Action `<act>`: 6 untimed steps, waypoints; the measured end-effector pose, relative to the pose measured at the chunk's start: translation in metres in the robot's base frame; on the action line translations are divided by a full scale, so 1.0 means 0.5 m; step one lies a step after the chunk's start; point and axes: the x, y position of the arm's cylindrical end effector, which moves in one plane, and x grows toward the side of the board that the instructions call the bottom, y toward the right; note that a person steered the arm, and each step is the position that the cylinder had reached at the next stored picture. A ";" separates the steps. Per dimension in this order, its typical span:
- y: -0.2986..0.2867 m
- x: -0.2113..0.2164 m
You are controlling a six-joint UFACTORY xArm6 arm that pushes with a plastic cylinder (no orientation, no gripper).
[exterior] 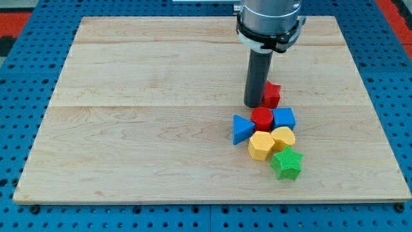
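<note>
My tip (253, 104) rests on the wooden board right of centre, touching or almost touching a red star-like block (271, 94) on its right side. Just below the tip sits a red cylinder (262, 118). A blue triangle (241, 129) lies to the cylinder's left and a blue block (284, 118) to its right. Beneath those are a yellow hexagon (261, 145) and a yellow rounded block (282, 137). A green star (287, 163) is lowest in the cluster.
The wooden board (129, 116) lies on a blue pegboard surface (13, 77). The arm's grey wrist (269, 19) hangs above the board's top edge.
</note>
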 end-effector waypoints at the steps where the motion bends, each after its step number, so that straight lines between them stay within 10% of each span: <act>1: 0.011 0.032; 6: 0.161 0.067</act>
